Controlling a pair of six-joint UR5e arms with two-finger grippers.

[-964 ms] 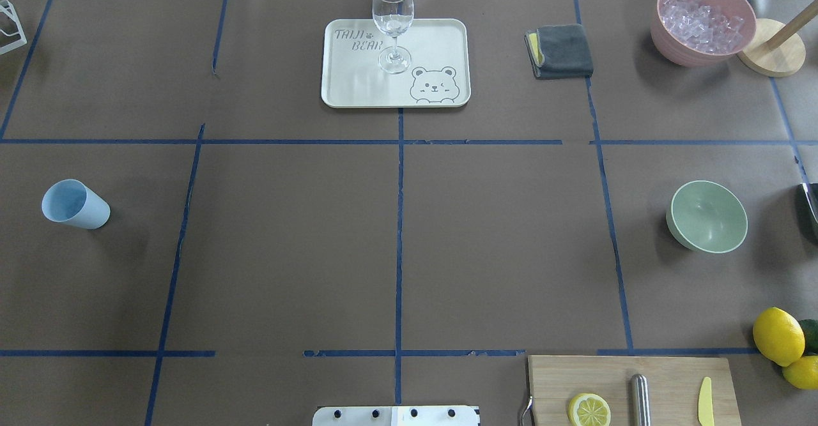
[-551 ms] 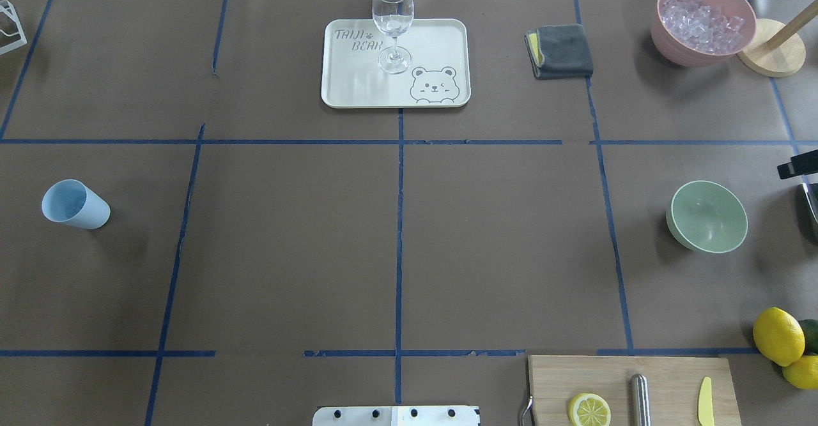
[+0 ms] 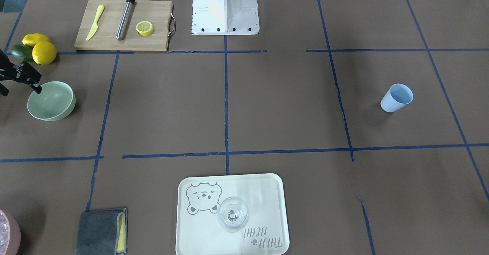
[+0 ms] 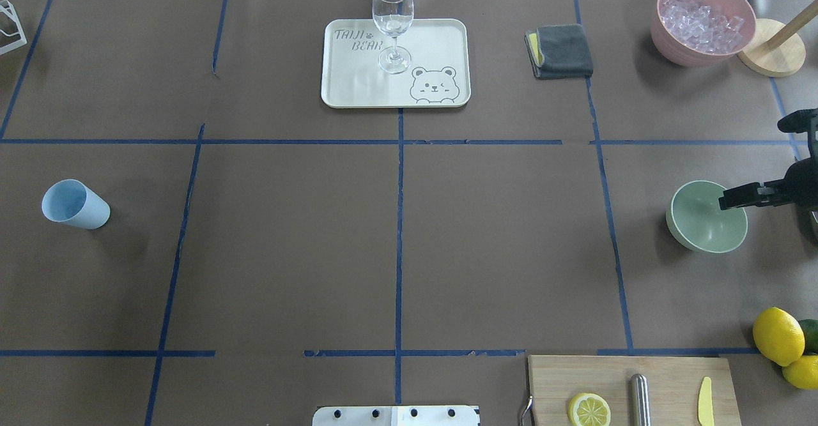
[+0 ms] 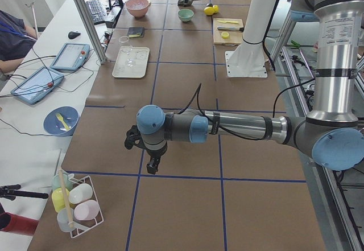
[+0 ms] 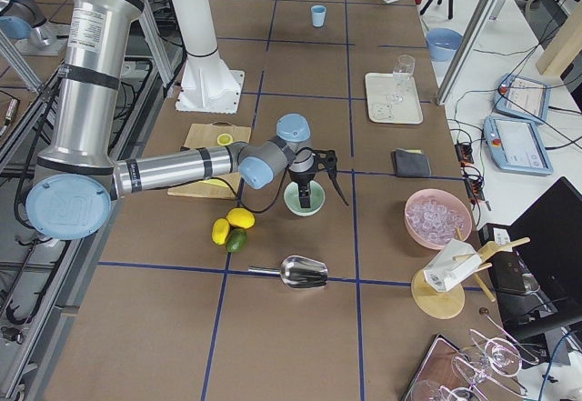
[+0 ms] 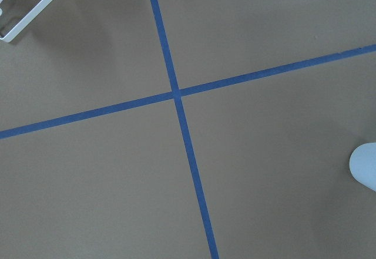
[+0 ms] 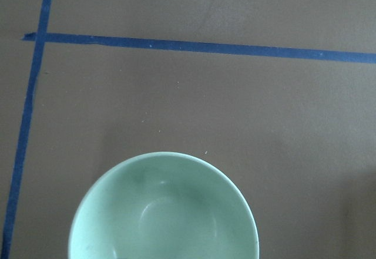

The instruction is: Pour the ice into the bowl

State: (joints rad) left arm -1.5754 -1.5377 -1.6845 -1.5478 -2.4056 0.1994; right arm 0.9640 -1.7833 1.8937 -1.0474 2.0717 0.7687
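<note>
The mint-green bowl (image 4: 706, 221) stands upright and empty at the table's right; it also shows in the front view (image 3: 51, 101) and the right wrist view (image 8: 164, 212). My right gripper (image 4: 751, 163) comes in from the right edge, open and empty, one finger over the bowl's right rim, the other toward the far side. No loose ice cubes show. A light blue cup (image 4: 75, 204) stands at the far left; it is empty. My left gripper (image 5: 142, 157) shows only in the exterior left view, and I cannot tell whether it is open or closed.
A pink container (image 4: 703, 20) of ice-like pieces sits at the back right beside a wooden stand (image 4: 770, 55). A tray (image 4: 441, 43) with a wine glass (image 4: 393, 23), a grey cloth (image 4: 561, 50), lemons (image 4: 778, 335), a cutting board (image 4: 671, 375) and a metal scoop (image 6: 300, 272) are around.
My right gripper has come into the overhead view from the right edge and now reaches over the bowl's right rim. The bowl and cup have not moved.
</note>
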